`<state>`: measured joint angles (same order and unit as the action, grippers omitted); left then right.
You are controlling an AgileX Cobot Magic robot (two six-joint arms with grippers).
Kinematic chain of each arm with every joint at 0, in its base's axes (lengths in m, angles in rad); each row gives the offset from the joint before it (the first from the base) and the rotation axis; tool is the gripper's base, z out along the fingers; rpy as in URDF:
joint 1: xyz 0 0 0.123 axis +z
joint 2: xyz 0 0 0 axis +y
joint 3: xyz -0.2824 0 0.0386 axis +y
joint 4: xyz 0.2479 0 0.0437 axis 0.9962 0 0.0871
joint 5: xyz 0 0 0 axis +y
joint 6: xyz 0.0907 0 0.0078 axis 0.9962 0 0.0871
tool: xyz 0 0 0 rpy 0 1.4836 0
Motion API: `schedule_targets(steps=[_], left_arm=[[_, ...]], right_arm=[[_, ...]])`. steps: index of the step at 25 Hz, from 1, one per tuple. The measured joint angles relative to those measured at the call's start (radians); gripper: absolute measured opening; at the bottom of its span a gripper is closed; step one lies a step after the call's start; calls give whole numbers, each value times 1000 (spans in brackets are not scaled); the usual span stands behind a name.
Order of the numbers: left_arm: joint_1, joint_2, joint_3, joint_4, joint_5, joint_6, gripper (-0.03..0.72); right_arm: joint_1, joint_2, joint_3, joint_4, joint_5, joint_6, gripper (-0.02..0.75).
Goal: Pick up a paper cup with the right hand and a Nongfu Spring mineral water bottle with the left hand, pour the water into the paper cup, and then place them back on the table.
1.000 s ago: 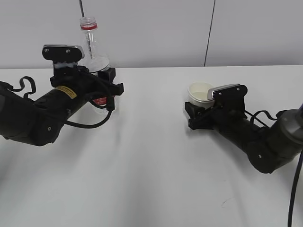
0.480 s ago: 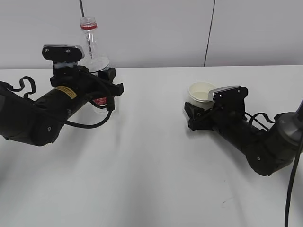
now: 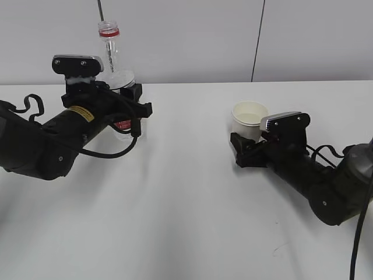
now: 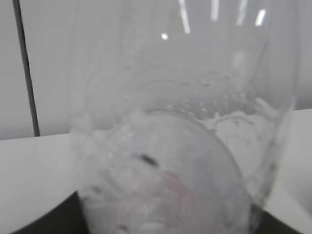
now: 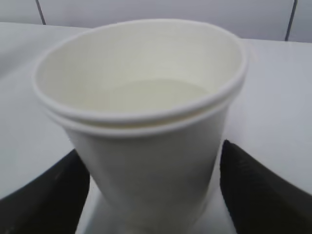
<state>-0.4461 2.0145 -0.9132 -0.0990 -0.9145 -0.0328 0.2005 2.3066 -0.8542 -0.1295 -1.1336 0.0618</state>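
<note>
The paper cup (image 3: 249, 118) stands on the table (image 3: 186, 198) with water inside. In the right wrist view the cup (image 5: 146, 141) sits between the two black fingers, with gaps showing on both sides. My right hand (image 3: 238, 150) is open around the cup's base, seen up close in its wrist view (image 5: 151, 200). The Nongfu Spring bottle (image 3: 112, 61) is upright with its red neck ring on top and no cap visible. My left hand (image 3: 139, 100) is shut on its lower body by the red label. The bottle (image 4: 185, 122) fills the left wrist view, with dark fingers (image 4: 63, 217) at its lower sides.
A small dark scuff mark (image 3: 278, 248) lies on the table near the front right. A grey panelled wall (image 3: 303, 35) runs behind the table's far edge. A black cable (image 3: 32, 102) loops off the left arm.
My right arm has shifted slightly to the right and toward the front, its hand opening wider around the cup. The left arm and bottle have not moved.
</note>
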Motion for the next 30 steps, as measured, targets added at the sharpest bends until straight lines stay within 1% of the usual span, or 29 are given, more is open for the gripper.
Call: schedule_targets(steps=[6, 11, 21, 25, 30], left_arm=[[0, 0, 0, 0, 2, 0, 320], [0, 0, 0, 0, 6, 0, 320], [0, 42, -1, -3, 22, 0, 320], [0, 70, -2, -6, 18, 0, 320], [0, 78, -6, -7, 9, 0, 320]], right_arm=[[0, -10, 56, 9, -7, 0, 615], [0, -69, 127, 22, -8, 0, 615], [0, -229, 327, 25, -11, -2, 595], [0, -283, 362, 25, -11, -2, 592], [0, -312, 366, 25, -11, -2, 589]])
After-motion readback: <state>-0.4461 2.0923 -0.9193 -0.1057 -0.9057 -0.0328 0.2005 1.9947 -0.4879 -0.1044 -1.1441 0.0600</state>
